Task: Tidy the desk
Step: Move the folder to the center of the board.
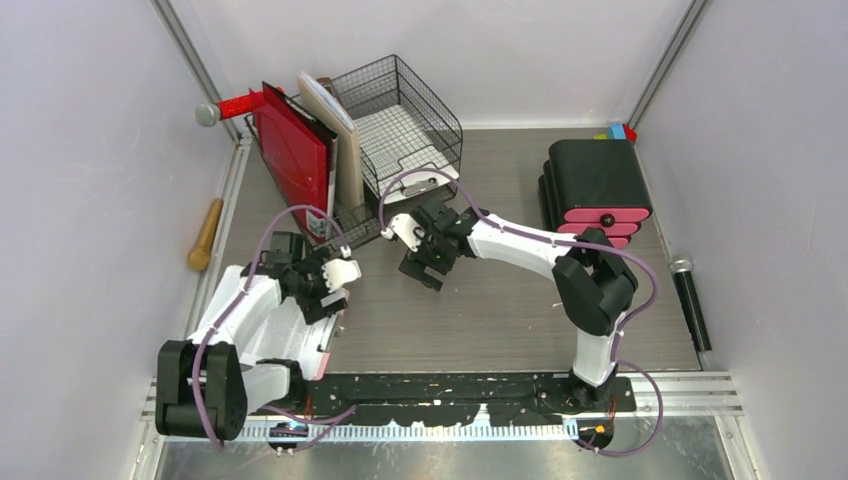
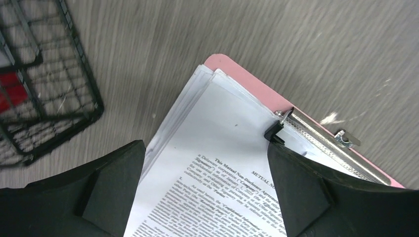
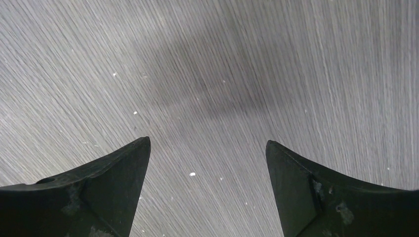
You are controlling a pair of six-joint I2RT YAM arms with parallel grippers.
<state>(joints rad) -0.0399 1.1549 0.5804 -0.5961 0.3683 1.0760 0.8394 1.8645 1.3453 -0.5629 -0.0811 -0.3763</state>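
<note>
The desk [image 1: 500, 310] is a grey wood-grain top. A pink clipboard [image 2: 237, 74] with a stack of printed sheets [image 2: 217, 148] under a metal clip [image 2: 316, 136] lies on it at the front left. In the top view its sheets and pink edge [image 1: 326, 345] show under the left arm. My left gripper [image 2: 205, 145] is open just above the sheets, one finger on each side of the printed page; it also shows in the top view [image 1: 325, 298]. My right gripper [image 3: 207, 140] is open and empty over bare desk [image 3: 222, 74], mid-table in the top view [image 1: 422, 270].
A black wire-mesh tray rack [image 1: 400, 130] stands at the back, its corner visible in the left wrist view [image 2: 29, 98]. Red folders [image 1: 295, 155] and a pale board lean against it. A black drawer unit with pink fronts [image 1: 597, 190] stands at the back right. A wooden handle [image 1: 205, 235] lies at the left wall, a black microphone [image 1: 690, 300] at the right.
</note>
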